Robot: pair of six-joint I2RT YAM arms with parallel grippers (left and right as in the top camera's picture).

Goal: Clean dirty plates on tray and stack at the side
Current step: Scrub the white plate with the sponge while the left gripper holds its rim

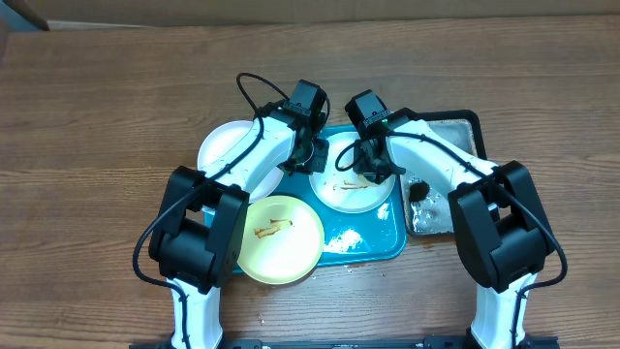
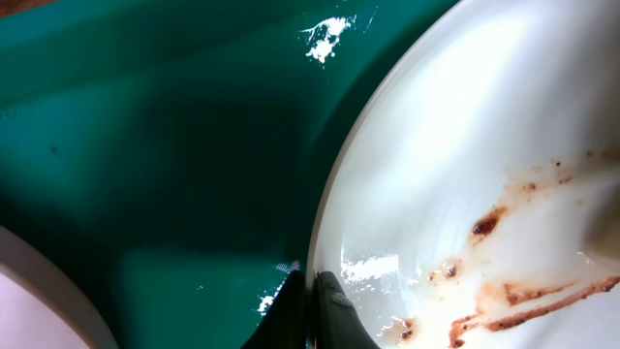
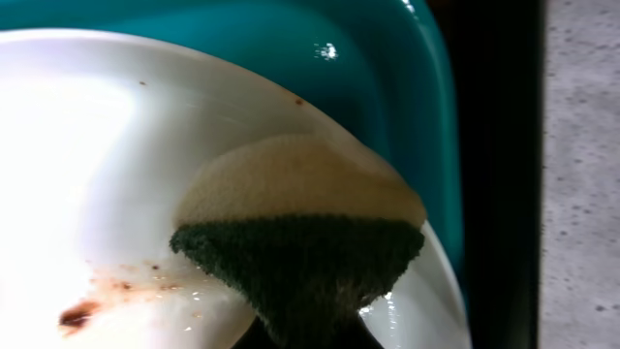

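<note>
the white plate (image 1: 354, 197) has brown smears. left gripper (image 2: 311, 312) pinches its rim. only the right wrist view shows right gripper (image 3: 305, 339) squeezing a sponge (image 3: 300, 242).

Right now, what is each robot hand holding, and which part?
The left gripper pinches the white plate by its rim. The right gripper holds the sponge by its dark green end.

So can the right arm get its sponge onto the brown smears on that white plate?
Probably yes. The sponge in the right gripper rests on the white plate. The brown smears lie just beside it with nothing between, and the left gripper grips the plate.
</note>
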